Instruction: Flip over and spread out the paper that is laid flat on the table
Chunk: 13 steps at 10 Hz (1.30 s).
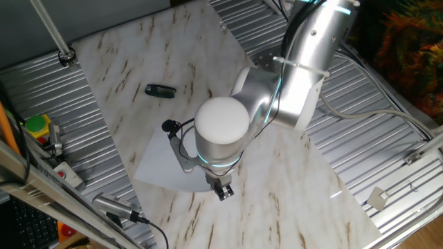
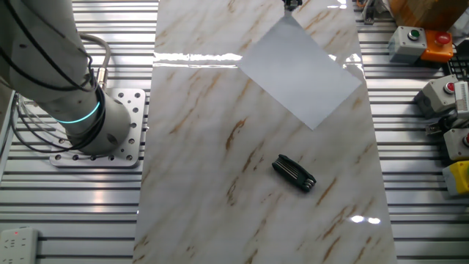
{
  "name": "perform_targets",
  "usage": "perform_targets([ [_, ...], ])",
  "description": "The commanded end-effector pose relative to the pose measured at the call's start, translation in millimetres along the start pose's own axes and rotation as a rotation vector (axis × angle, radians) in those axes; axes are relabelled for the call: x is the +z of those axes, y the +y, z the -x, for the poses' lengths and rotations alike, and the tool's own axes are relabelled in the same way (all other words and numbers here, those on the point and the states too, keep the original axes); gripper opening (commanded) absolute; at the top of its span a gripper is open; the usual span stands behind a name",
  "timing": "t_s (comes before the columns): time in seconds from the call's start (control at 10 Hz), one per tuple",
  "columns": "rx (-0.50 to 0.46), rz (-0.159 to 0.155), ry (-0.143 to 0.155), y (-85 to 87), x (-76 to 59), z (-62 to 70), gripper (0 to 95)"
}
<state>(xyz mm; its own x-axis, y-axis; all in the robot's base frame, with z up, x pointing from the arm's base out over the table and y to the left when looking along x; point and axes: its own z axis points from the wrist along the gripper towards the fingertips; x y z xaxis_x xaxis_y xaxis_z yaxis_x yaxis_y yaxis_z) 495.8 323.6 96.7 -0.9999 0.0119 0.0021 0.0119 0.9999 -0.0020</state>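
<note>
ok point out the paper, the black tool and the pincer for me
paper (image 2: 300, 70): the other fixed view, middle of the sheet
black tool (image 2: 294, 174): the other fixed view, middle of its body
pincer (image 1: 223, 191): one fixed view, between its fingertips

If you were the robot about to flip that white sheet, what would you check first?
1. The paper lies flat on the table: ok.
2. The gripper is at the paper's edge: ok, it hangs over one corner.
3. Gripper open, ready to pinch: cannot tell, the arm hides the jaws.
4. Gripper already touching the sheet: cannot tell.
5. The small black tool is off the paper: ok, it lies apart from it.
6. Bare table beside the sheet for spreading: ok.
</note>
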Motion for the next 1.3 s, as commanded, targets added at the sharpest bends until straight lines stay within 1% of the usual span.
perform_targets([
  [0.1,-0.002,0.012,0.003,-1.1,-6.5,-4.6,0.0],
  [0.3,0.000,0.017,0.000,-2.5,-10.4,-9.7,0.0],
  [0.4,-0.004,0.019,0.002,-2.7,-11.3,-10.2,0.0],
  [0.5,-0.003,0.035,0.002,-2.2,-11.6,-8.6,0.0],
  [0.7,-0.019,0.039,0.009,-0.9,-18.4,-3.1,0.0],
  [0.8,-0.026,0.042,0.012,1.0,-25.7,3.3,0.0],
  [0.9,-0.025,0.048,0.025,2.5,-33.8,11.0,0.0],
  [1.0,-0.028,0.046,0.033,4.2,-40.3,17.5,0.0],
  [1.1,-0.029,0.053,0.033,6.3,-46.9,23.2,0.0],
  [1.2,-0.026,0.058,0.035,7.1,-49.6,25.3,0.0],
  [1.3,-0.016,0.079,0.044,9.7,-58.6,31.7,0.0],
])
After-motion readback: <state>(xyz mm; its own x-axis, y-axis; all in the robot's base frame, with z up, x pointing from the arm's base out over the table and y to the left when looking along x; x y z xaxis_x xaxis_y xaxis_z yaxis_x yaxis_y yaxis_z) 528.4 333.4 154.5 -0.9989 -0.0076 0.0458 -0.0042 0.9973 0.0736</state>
